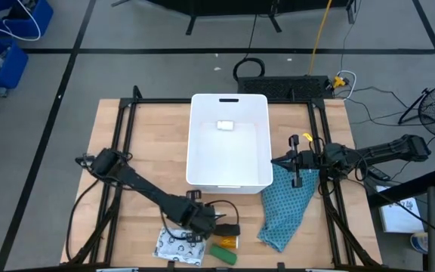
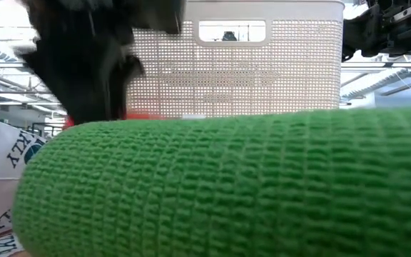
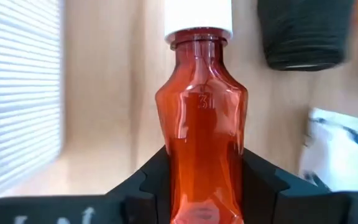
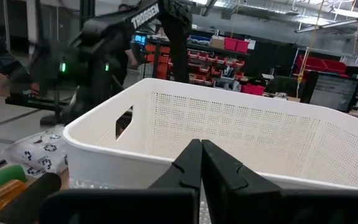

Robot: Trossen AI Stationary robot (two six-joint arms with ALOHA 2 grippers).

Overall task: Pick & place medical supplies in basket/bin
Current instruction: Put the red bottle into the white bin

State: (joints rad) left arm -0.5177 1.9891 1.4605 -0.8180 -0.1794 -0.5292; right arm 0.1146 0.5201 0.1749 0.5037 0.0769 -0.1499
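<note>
Your left end effector [image 1: 202,224] is sitting low over the near part of the bench [image 1: 127,151], just in front of the white tub [image 1: 202,162]. In the left wrist view its fingers [image 3: 151,183] are pressing on both sides of the red bottle [image 3: 202,124], so it is holding that bottle, white cap pointing away from the wrist. You are seeing the bottle only as a red sliver [image 2: 145,114] in the low view, under the dark arm.

The other supplies are lying around that end effector. The silvery packet with dark rings [image 1: 178,246] is lying flat just to its near-left. The green block [image 1: 223,255] is lying at the bench's near edge, and it is filling most of the low view [image 2: 227,185]. The orange vial [image 1: 226,242] is sitting just behind the green block. The black block [image 1: 231,229] is sitting right beside the end effector; you cannot tell from above whether they are touching. A small white piece [image 1: 226,125] is already lying inside the tub, toward its far end.

Your right end effector [image 1: 297,161] is hovering off the tub's right wall, above the far corner of the teal patterned cloth [image 1: 287,211]. In the right wrist view its fingers [image 4: 188,165] are pressed together with nothing between them, facing the tub's rim [image 4: 241,106].
</note>
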